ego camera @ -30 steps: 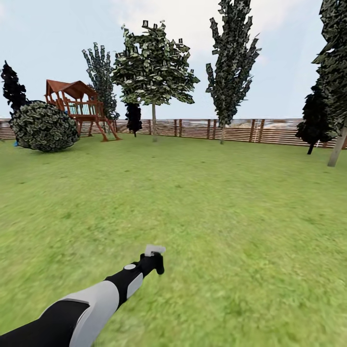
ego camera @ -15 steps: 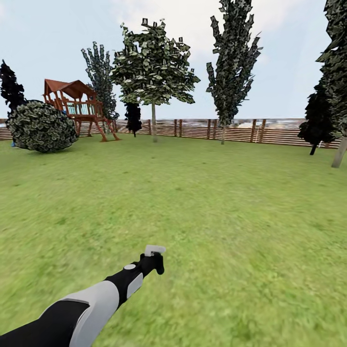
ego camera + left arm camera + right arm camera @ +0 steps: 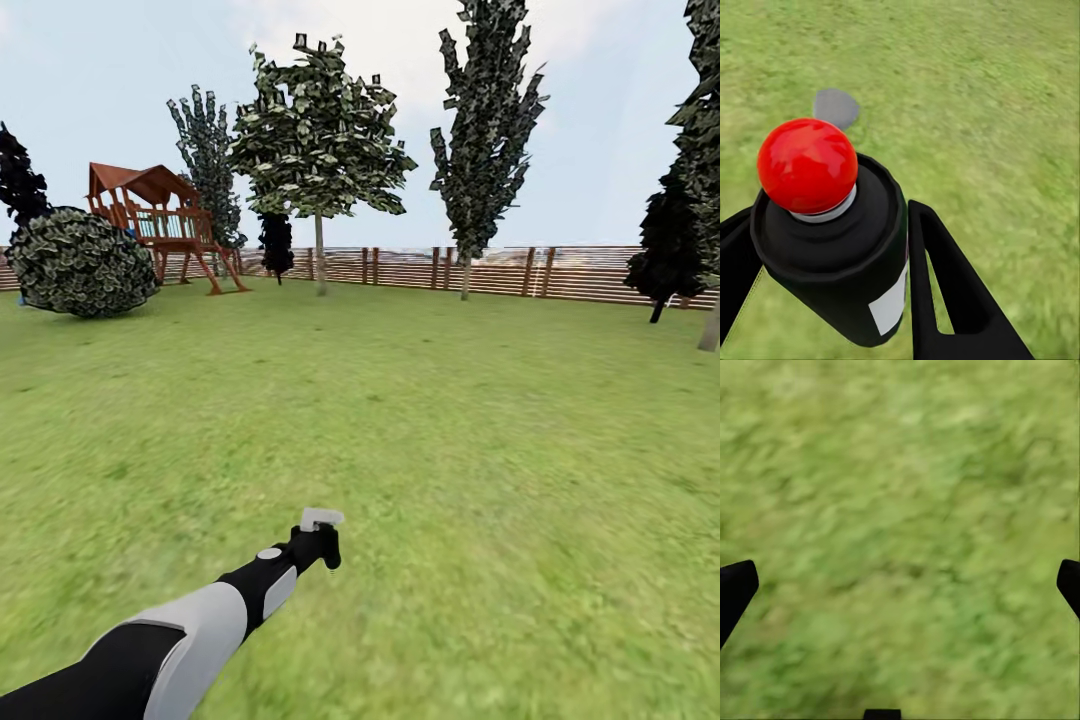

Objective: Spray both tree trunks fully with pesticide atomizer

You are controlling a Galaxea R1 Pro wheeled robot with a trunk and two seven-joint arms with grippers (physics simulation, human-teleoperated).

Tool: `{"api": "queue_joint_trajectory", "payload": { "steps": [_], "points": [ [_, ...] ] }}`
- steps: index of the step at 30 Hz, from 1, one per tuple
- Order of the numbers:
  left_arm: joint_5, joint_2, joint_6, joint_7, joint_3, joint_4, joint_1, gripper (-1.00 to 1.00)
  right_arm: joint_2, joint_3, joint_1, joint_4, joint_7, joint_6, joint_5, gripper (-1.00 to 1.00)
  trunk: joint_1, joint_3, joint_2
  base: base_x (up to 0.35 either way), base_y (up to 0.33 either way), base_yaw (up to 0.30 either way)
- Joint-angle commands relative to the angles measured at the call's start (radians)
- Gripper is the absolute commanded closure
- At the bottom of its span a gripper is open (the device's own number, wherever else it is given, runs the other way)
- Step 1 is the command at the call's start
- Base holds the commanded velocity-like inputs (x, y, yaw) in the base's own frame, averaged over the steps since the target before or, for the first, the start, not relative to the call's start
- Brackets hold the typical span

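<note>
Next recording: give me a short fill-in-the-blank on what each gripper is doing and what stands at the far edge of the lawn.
1. The left gripper is shut on the pesticide atomizer, whose top is a round ____ ball.
2. The right gripper is ____, with grass between its fingertips.
3. In the head view, the wooden playset stands in front of a brown slatted ____.
4. The round bush sits to the ____ of the playset in that view.

Missing words: red; open; fence; left
</note>
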Motion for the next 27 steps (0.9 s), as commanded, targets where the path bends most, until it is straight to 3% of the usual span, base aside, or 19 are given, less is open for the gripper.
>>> {"api": "queue_joint_trajectory", "payload": {
  "steps": [1, 19, 27],
  "points": [
    [0.005, 0.000, -0.004, -0.002, -0.005, 0.001, -0.001, 1.00, 0.000, 0.001, -0.002, 0.005, 0.004, -0.007, -0.002, -1.00, 0.001, -0.001, -0.001, 0.350, 0.084, 0.000],
    [0.005, 0.000, -0.003, -0.002, -0.005, 0.001, -0.001, 1.00, 0.000, 0.002, -0.002, 0.005, 0.005, -0.007, -0.002, -1.00, 0.001, -0.001, -0.001, 0.350, 0.071, 0.000],
    [0.005, 0.001, -0.002, 0.000, -0.003, 0.001, -0.001, 1.00, 0.001, 0.002, 0.037, 0.005, 0.004, -0.007, -0.003, -1.00, 0.001, -0.009, -0.001, 0.350, 0.003, 0.000]
  ]
}}
